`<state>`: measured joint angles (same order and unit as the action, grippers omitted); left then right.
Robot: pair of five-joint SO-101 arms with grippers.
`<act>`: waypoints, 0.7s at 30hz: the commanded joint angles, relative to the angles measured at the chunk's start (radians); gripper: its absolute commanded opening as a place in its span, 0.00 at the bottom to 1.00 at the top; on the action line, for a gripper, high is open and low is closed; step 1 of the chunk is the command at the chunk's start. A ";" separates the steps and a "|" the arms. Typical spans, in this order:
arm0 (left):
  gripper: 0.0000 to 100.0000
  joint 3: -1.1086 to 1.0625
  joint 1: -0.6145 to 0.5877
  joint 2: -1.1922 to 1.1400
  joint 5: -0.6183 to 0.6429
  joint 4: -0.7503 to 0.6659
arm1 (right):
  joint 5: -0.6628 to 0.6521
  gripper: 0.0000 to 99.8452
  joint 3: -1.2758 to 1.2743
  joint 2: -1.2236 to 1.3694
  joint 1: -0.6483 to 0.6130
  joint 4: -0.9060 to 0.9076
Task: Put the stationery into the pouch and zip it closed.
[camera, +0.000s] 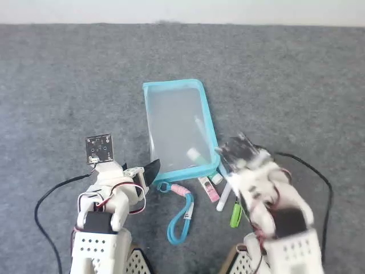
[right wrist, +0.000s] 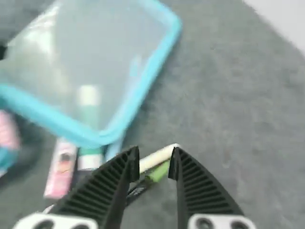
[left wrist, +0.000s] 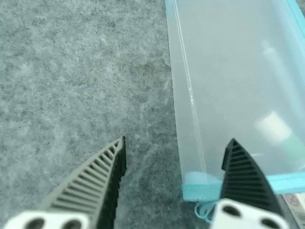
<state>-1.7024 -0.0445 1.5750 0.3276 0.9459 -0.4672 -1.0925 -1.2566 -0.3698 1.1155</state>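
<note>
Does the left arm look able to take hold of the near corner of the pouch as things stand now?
Probably yes. The left pincer is open, and the corner of the pouch lies between its fingers, close to one, with nothing covering it.

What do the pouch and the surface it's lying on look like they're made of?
Pouch: probably soft frosted plastic, since the items inside show through hazily; its turquoise edging looks like fabric. Surface: grey carpet or felt, judging by its fuzzy, mottled nap.
</note>
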 commanded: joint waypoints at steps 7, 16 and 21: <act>0.31 0.013 0.005 0.011 0.009 0.006 | 0.092 0.18 0.391 0.765 -0.395 0.110; 0.31 0.013 0.005 0.011 0.009 0.006 | 0.172 0.28 0.399 0.803 -0.556 0.039; 0.31 0.013 0.005 0.011 0.009 0.006 | 0.242 0.28 0.379 0.814 -0.556 -0.013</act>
<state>-1.7024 -0.0445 1.5750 0.3276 0.9459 -0.2723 -0.7534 -0.4358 -0.9160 1.1416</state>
